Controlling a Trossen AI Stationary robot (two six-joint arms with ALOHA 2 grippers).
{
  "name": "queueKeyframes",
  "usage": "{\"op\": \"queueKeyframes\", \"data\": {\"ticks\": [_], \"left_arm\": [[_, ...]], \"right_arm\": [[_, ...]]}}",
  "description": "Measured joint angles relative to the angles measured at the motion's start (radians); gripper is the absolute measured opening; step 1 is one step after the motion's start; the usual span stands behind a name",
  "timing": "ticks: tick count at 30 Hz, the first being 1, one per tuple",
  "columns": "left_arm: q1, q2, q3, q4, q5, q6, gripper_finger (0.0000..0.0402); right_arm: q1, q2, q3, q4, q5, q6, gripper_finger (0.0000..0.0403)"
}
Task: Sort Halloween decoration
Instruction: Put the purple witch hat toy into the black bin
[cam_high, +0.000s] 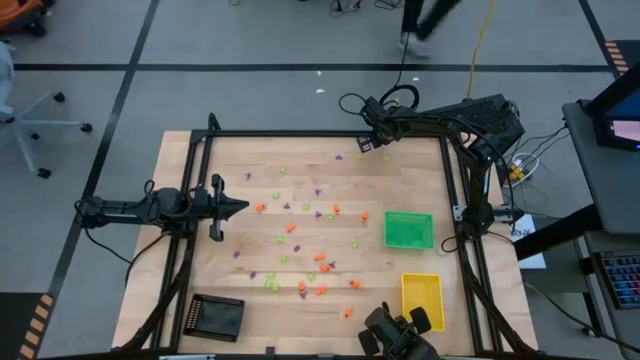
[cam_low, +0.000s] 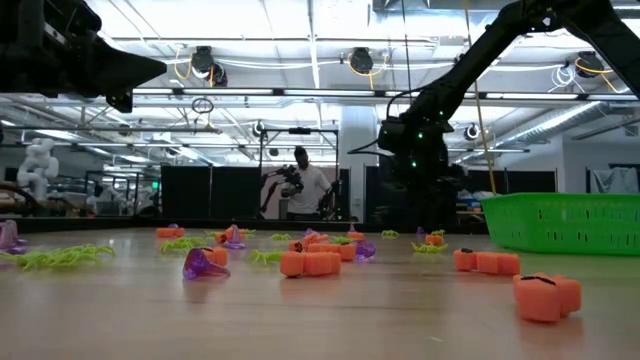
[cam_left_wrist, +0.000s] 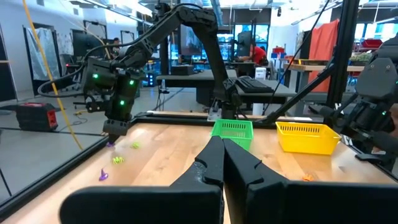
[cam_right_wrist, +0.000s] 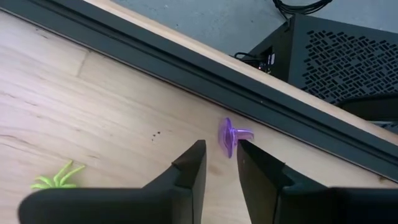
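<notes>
Three trays (cam_high: 409, 229) look empty; right hand (cam_right_wrist: 217, 163) narrowed just short of a purple trinket (cam_right_wrist: 227, 137).

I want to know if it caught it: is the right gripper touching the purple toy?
Cannot tell. In the right wrist view the purple toy sits just past the right gripper, whose fingertips are slightly parted; no clear contact or gap shows.

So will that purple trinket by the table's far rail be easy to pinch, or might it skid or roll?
The purple trinket looks like small hard plastic, so probably stiff and light. Its rounded disc may roll or pop free between the right end effector fingers.
</notes>
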Motion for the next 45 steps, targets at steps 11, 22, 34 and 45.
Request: {"op": "queueKeyframes", "data": {"ticks": [11,22,34,45], "left_arm": [[0.000,0.000,0.000,-0.001,0.000,0.000,0.0000],[0.000,0.000,0.000,-0.001,0.000,0.000,0.0000],[0.000,0.000,0.000,0.002,0.000,0.000,0.0000],[0.000,0.000,0.000,0.007,0.000,0.017,0.0000]], "right_arm": [[0.000,0.000,0.000,-0.007,0.003,0.020,0.0077],[0.000,0.000,0.000,0.006,0.004,0.031,0.0077],[0.004,0.043,0.000,0.014,0.033,0.025,0.0077],[0.002,0.041,0.000,0.027,0.028,0.013,0.0077]]}}
